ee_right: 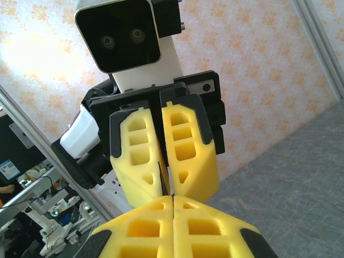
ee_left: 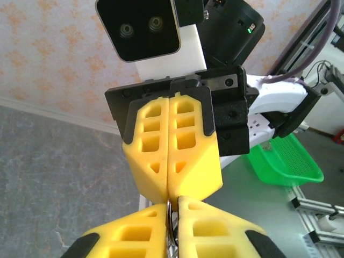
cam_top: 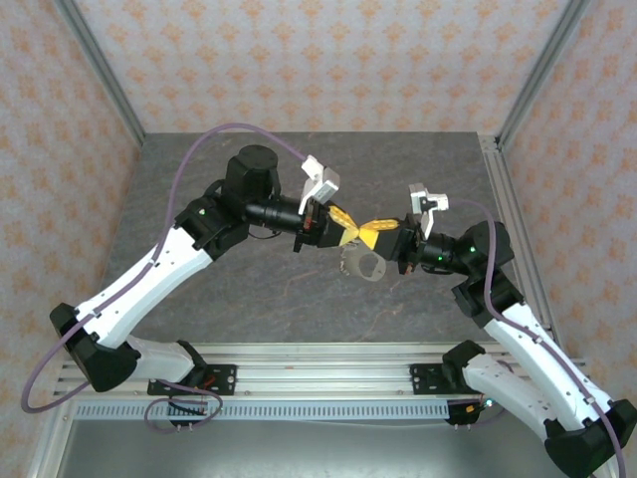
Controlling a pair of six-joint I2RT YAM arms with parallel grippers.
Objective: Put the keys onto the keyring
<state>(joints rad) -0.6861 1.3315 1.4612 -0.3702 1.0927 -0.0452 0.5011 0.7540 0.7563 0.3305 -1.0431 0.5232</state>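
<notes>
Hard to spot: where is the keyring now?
Top view: the keyring shows mid-table, just on the near side of where the left fingers and right fingers meet.

We are seeing bright yellow fingers, backed in black, on the left tool [cam_top: 350,230] and the right tool [cam_top: 374,233], and a pale grey keyring [cam_top: 365,265]. We are also seeing a mottled dark grey table [cam_top: 249,294], pinkish walls [cam_top: 299,60] patterned with orange flowers, white-and-black arms [cam_top: 149,274], a purple cable [cam_top: 204,149] and a green basket [ee_left: 293,161].

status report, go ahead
left end effector shut on keyring, loop hanging below. right end effector shut, tip to tip with left. nothing in the way.
</notes>
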